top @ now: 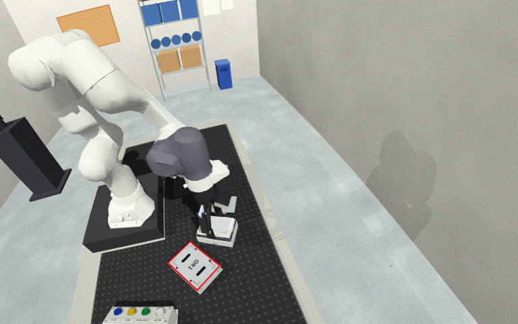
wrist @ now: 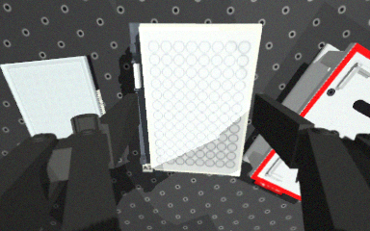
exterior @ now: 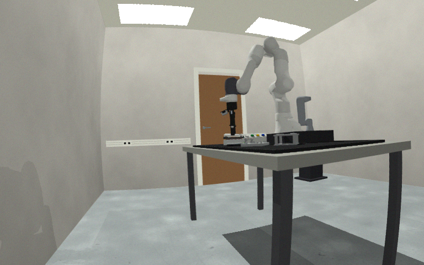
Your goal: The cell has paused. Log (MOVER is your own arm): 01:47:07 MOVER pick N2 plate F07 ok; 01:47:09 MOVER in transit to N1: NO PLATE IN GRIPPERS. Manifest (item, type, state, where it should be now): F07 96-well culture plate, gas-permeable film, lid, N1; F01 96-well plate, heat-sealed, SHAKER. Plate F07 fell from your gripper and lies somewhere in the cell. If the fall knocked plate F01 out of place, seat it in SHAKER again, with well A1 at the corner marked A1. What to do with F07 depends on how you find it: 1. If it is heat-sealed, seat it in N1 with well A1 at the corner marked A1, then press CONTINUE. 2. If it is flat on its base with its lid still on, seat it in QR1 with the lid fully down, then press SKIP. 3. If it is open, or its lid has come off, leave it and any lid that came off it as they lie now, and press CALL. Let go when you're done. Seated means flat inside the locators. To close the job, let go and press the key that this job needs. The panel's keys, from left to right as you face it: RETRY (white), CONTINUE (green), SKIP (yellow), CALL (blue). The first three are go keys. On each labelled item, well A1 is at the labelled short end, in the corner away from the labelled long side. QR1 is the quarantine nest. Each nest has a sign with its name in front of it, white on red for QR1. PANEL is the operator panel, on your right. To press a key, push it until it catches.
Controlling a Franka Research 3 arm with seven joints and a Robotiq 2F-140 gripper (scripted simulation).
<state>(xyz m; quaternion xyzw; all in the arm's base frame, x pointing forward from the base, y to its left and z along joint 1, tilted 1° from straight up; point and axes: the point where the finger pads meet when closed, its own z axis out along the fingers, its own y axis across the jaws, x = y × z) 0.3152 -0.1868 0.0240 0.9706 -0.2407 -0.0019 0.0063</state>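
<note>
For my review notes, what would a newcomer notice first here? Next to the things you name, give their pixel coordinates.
Probably the big white arm [top: 104, 82] [exterior: 282, 84], reaching over the dark mat [top: 244, 282] [exterior: 337, 145]. Next, the red-bordered QR1 nest [top: 193, 263] [wrist: 337, 113], set askew beside the white plate [wrist: 198, 91] under the gripper [top: 208, 233] [exterior: 232, 134] [wrist: 196, 109].
</note>
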